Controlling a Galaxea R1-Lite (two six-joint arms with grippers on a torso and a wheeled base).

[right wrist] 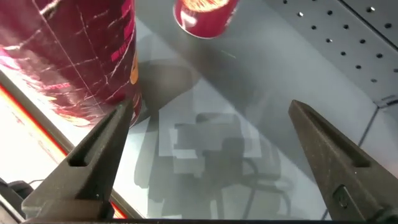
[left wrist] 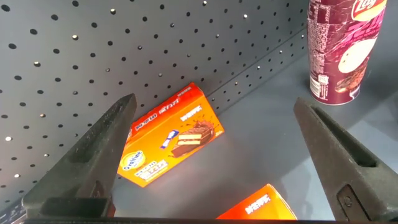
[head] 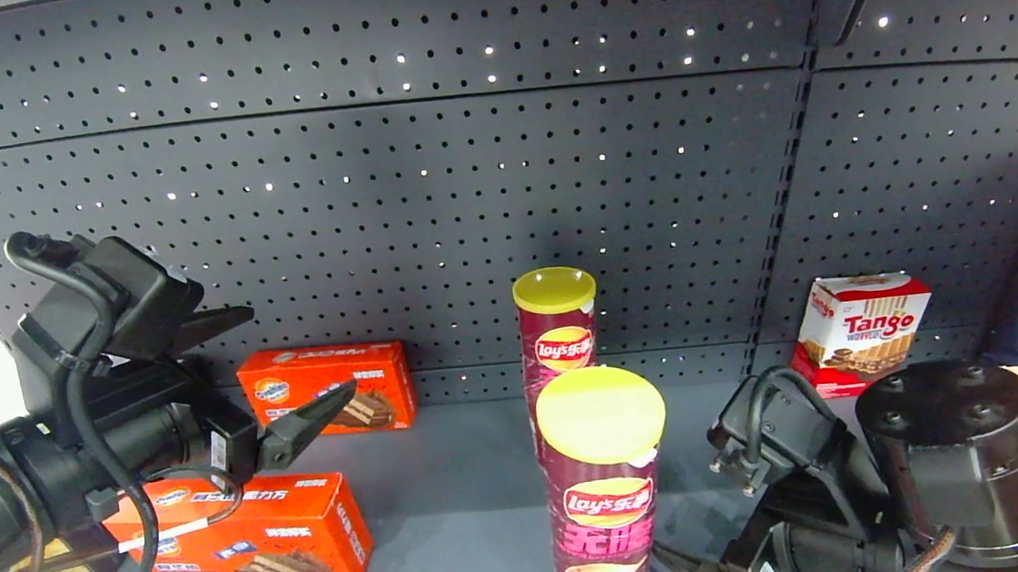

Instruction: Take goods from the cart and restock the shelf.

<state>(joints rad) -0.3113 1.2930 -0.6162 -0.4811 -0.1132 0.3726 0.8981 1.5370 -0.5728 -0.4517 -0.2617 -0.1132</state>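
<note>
Shelf (head: pixel 463 502) grey, seemingly metal; pegboard (head: pixel 372 197) behind.

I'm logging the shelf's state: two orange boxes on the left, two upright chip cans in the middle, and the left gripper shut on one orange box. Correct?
Not quite: the left gripper is open and holds nothing, as the left wrist view shows. The two orange boxes on the left and the two upright chip cans in the middle are right.
</note>
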